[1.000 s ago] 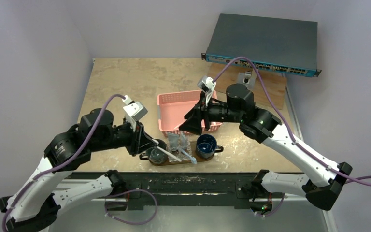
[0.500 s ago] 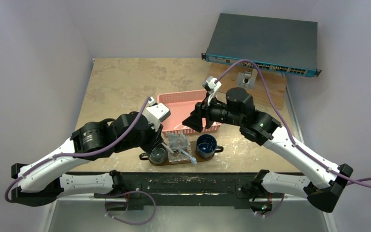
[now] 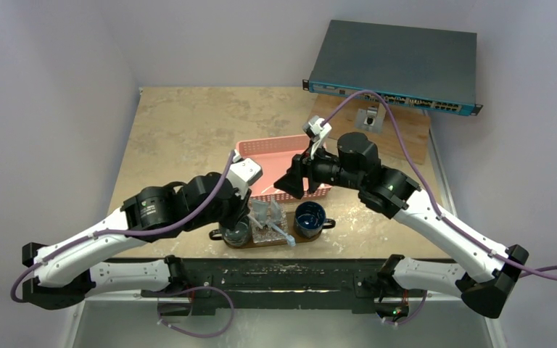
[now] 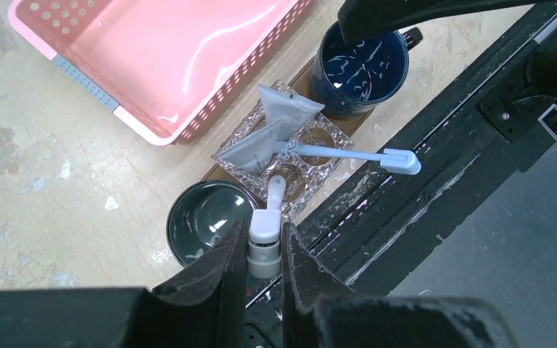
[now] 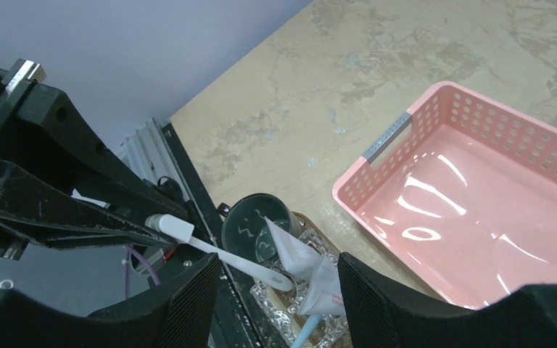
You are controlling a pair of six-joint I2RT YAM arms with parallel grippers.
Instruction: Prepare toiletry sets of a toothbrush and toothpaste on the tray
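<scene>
Your left gripper [image 4: 263, 238] is clamped tight on the thick end of a slim pale white-blue plastic toothbrush [image 4: 270, 217]. It holds the brush above the near edge of the table [image 3: 181, 123], a beige marbled top. The brush's thin end reaches over a clear knobbly glass dish [image 4: 312, 138]. On that dish lie two small flat grey-white toothpaste tubes [image 4: 284, 109], touching each other. A second toothbrush [image 4: 348, 154], light blue plastic, lies there too, one end at the tubes, thick end poking past the dish toward the near edge. The dish sits mid-way along the flat dark brown wooden tray [image 3: 265, 244], between a round dark grey-green cup [image 4: 207, 216] and a dark blue glazed mug [image 4: 362, 69]. The tray lies along the table's near edge, about centre. A pink perforated plastic basket [image 4: 174, 58] stands just behind it. Your right gripper [image 3: 294, 181] hangs above the basket's near rim, jaws wide apart, nothing between them.
</scene>
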